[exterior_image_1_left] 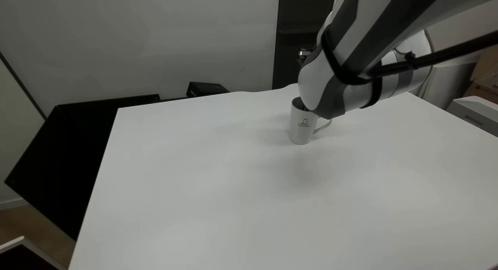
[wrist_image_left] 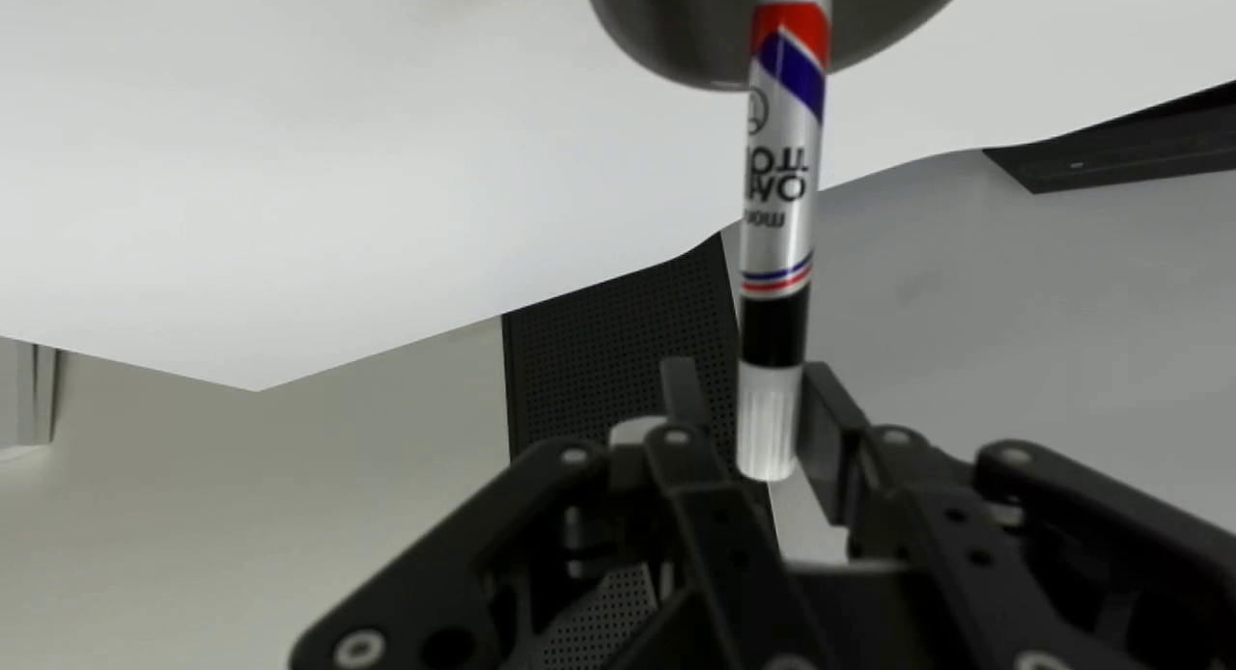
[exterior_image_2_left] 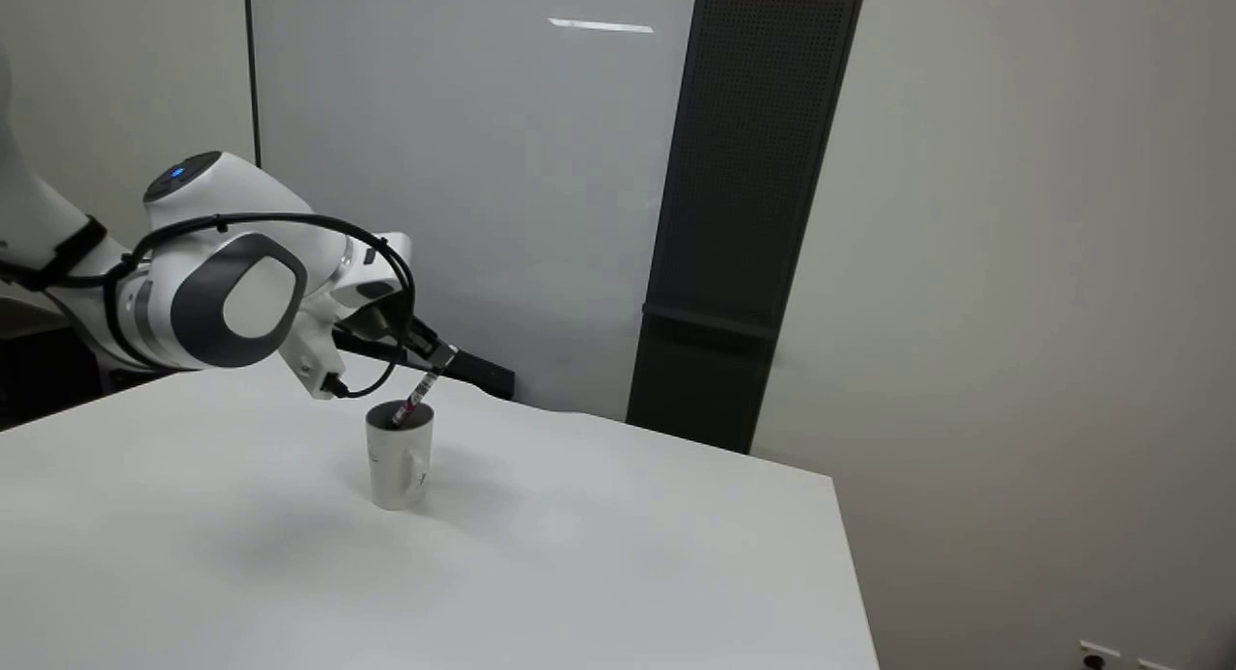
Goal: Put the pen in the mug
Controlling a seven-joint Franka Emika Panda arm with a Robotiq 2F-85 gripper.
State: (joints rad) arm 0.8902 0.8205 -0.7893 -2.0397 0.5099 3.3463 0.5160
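Bracketing the white end of the pen between the fingers of the gripper, at lower centre of the wrist view. Spread slightly wider than the pen, with a narrow gap showing on the frame's left. Note the pen tilted, with lower end inside the mug, left of centre in an exterior view. Hard to judge the depth of the tip, hidden by the mug's wall. Find the mug upright on the table, right of centre in an exterior view, with handle toward the frame's right and drawing on the side, partly covered at the top by the arm. Beyond the table, note a dark panel, upper right of centre in both exterior views.
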